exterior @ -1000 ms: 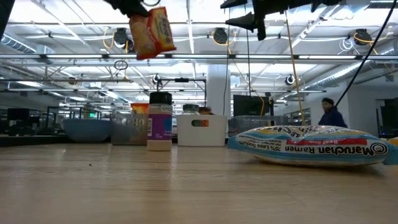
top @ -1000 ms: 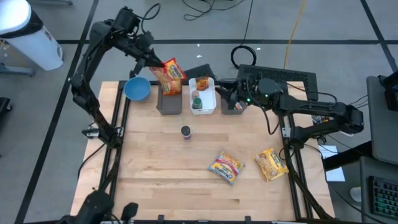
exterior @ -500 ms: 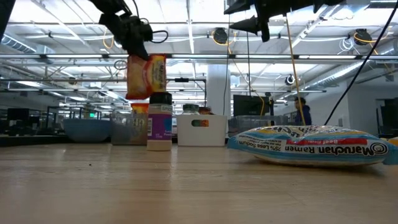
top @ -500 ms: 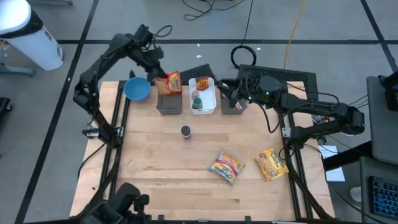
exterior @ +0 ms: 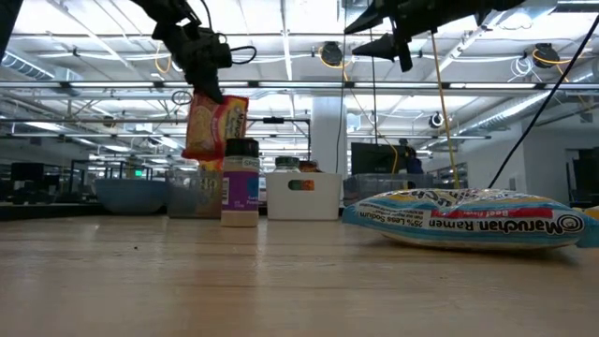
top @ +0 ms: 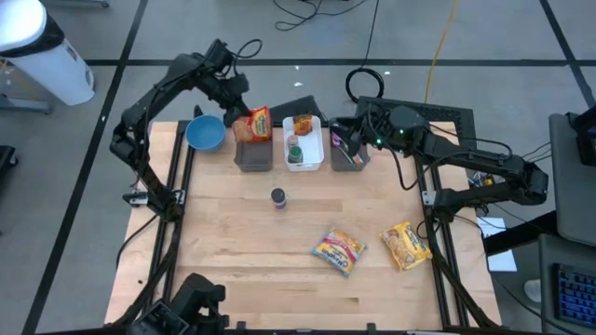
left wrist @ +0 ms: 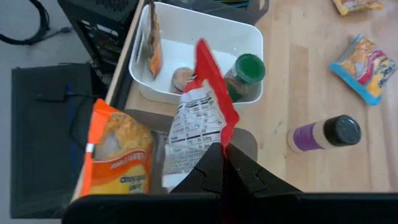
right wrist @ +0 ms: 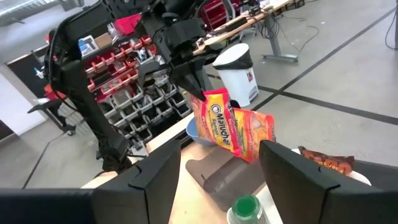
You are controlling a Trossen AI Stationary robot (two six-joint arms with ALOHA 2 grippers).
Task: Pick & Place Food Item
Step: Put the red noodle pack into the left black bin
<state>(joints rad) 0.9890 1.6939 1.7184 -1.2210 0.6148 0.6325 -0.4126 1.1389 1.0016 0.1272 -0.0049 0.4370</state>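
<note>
Left claw [top: 238, 104] clamped shut; right claw [top: 341, 138] spread, raised.

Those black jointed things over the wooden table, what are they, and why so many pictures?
They are two robot arms, each ending in two-fingered jaws. One camera looks straight down, one sits at tabletop level, and one rides on each wrist. The left gripper has its jaws shut on a ramen packet, hanging over the grey bin. The right gripper hovers open near the back. On the table lie two more ramen packs, a small bottle, a blue bowl and a white bin.
</note>
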